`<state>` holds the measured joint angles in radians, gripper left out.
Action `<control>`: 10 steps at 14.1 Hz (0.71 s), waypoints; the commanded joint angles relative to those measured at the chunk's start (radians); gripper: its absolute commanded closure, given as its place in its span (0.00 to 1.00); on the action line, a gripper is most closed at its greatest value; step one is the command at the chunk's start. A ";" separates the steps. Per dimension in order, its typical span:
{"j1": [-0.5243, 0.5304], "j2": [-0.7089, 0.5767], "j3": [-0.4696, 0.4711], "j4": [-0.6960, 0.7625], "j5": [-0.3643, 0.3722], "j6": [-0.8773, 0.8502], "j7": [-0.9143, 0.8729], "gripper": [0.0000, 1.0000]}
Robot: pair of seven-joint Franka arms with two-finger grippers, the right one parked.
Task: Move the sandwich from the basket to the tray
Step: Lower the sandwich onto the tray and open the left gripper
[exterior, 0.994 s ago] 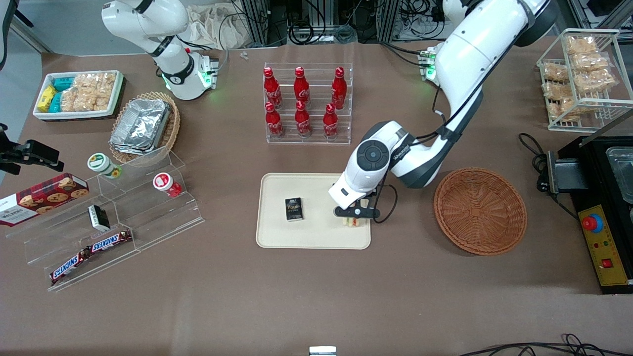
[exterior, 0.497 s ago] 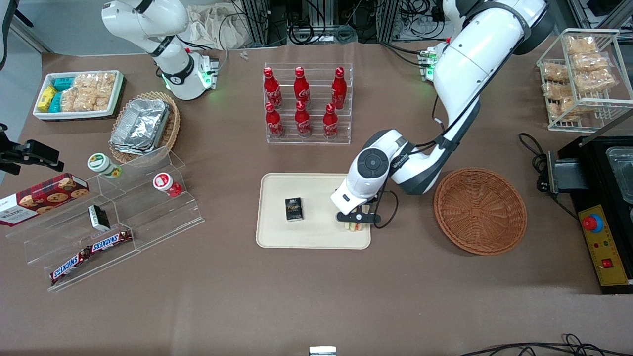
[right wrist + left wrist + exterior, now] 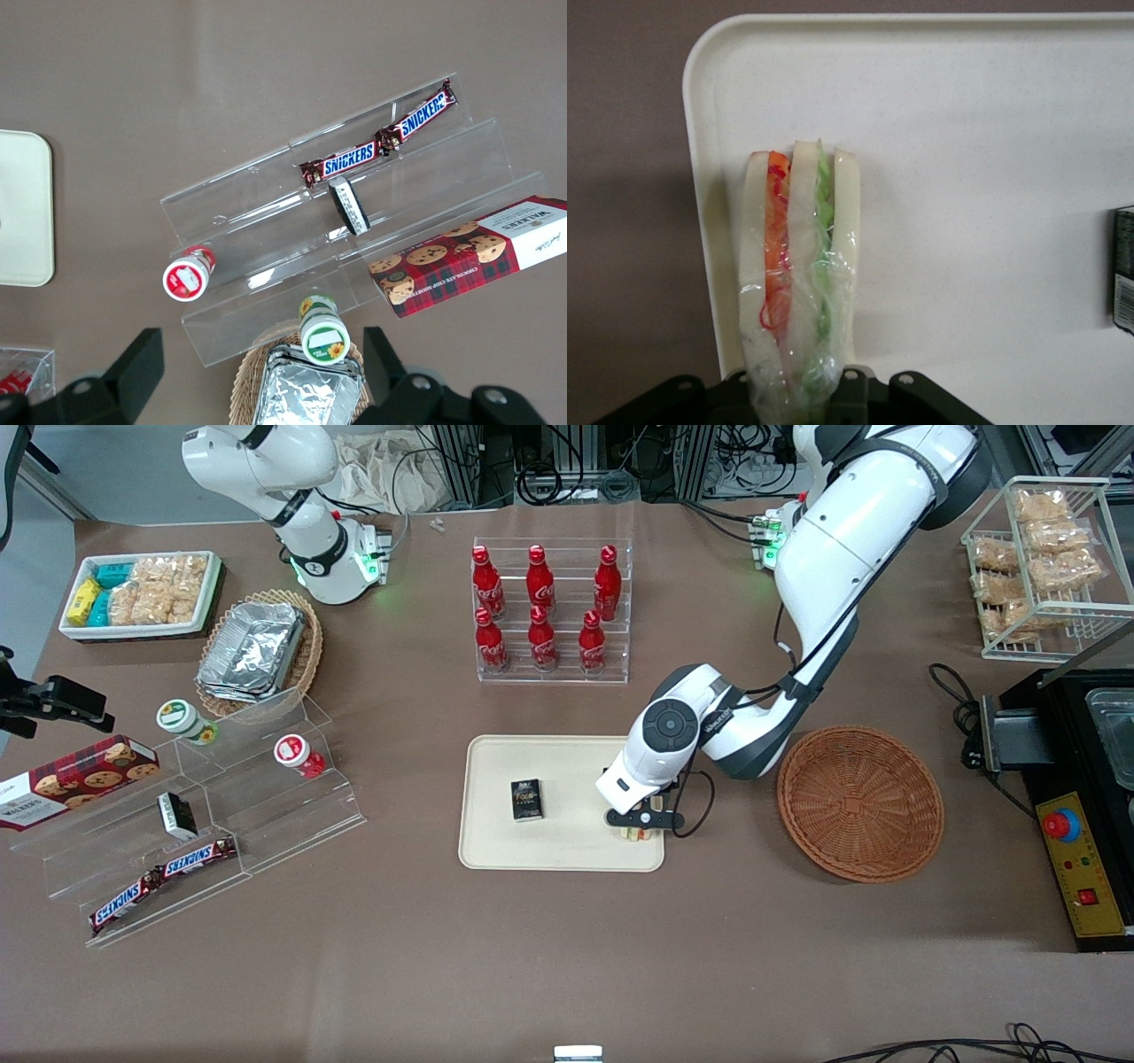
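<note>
The sandwich (image 3: 631, 834), a clear-wrapped wedge with white bread, orange-red and green layers (image 3: 797, 266), stands on edge on the cream tray (image 3: 532, 841), at the tray's corner nearest the basket. My gripper (image 3: 642, 821) is directly over it, shut on the sandwich's wrapped end (image 3: 802, 390). In the wrist view the tray's rim (image 3: 695, 177) runs close beside the sandwich. The reddish-brown wicker basket (image 3: 859, 802) sits beside the tray toward the working arm's end and holds nothing.
A small black box (image 3: 526, 799) lies in the middle of the tray. A clear rack of red cola bottles (image 3: 551, 611) stands farther from the camera than the tray. A stepped acrylic display (image 3: 204, 824) lies toward the parked arm's end. A black machine (image 3: 1081, 797) stands beside the basket.
The gripper has come down and slightly nearer the camera with the sandwich, bringing it lower onto the tray's corner. The wrist has shifted a little toward the basket.
</note>
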<state>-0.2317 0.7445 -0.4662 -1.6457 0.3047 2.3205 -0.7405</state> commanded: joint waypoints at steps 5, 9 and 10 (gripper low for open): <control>-0.008 0.018 0.018 0.027 0.027 0.019 -0.030 0.01; -0.001 -0.010 0.017 0.024 0.007 0.010 -0.036 0.01; -0.001 -0.042 0.017 0.020 0.005 0.002 -0.037 0.01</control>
<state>-0.2304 0.7426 -0.4515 -1.6352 0.3050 2.3319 -0.7547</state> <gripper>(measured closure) 0.110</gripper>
